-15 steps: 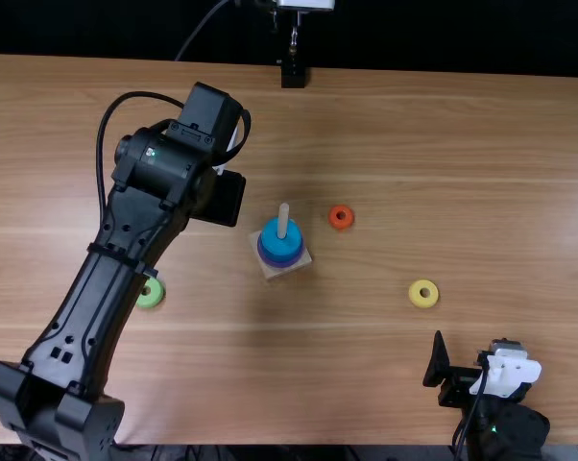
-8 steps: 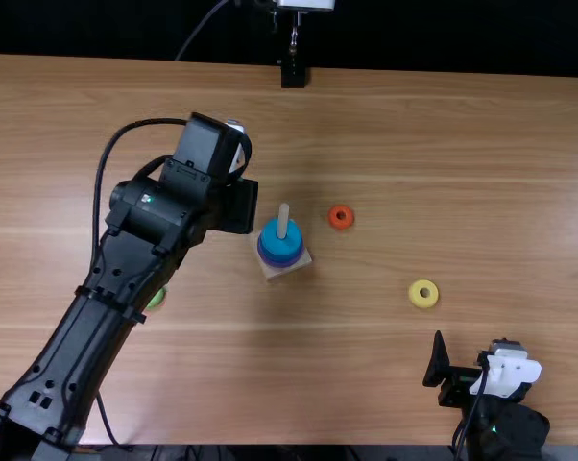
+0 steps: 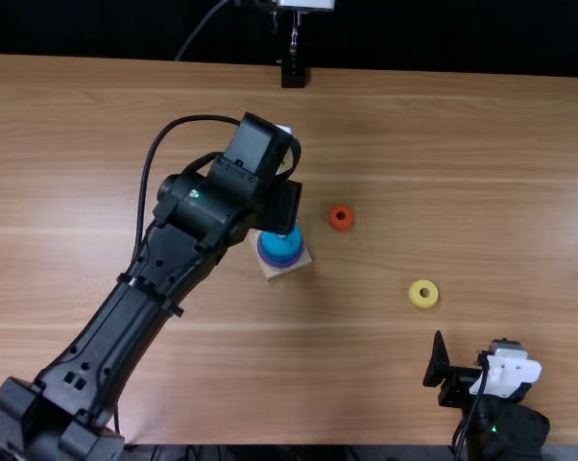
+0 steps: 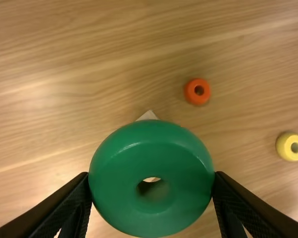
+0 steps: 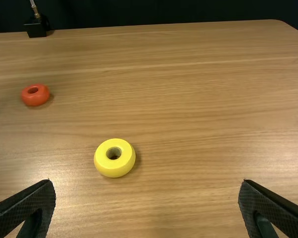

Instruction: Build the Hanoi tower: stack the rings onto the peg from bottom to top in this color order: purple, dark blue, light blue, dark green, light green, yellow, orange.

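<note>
Your left hand [image 4: 152,174] is clamped on the dark green ring [image 4: 150,141]; your right hand [image 5: 147,183] stands apart. Lowered off-centre, that ring could jam, tilted, above the light blue ring [image 3: 281,247].

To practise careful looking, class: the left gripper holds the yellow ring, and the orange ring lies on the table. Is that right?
Not yellow: the left wrist view shows the left gripper holding the dark green ring. The orange ring lies on the table.
</note>
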Available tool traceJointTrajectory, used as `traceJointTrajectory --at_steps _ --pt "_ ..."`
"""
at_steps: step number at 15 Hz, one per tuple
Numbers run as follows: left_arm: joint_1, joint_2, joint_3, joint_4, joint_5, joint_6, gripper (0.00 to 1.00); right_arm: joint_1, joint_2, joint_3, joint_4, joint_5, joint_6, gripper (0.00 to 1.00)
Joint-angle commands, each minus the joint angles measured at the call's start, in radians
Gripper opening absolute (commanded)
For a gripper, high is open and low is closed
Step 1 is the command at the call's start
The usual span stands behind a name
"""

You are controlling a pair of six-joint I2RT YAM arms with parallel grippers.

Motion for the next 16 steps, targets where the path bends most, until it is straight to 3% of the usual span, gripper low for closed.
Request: traceJointTrajectory --at_steps 1,16 --pt "-0.017 0.033 0.067 -0.013 0.001 -0.027 0.00 -0.008 -0.012 -0.105 -0.060 -0.001 0.001 1.00" --pt "-0.063 0.136 0.139 -0.076 0.003 -0.027 0.00 -0.008 -0.012 -0.105 -0.060 -0.001 0.001 1.00"
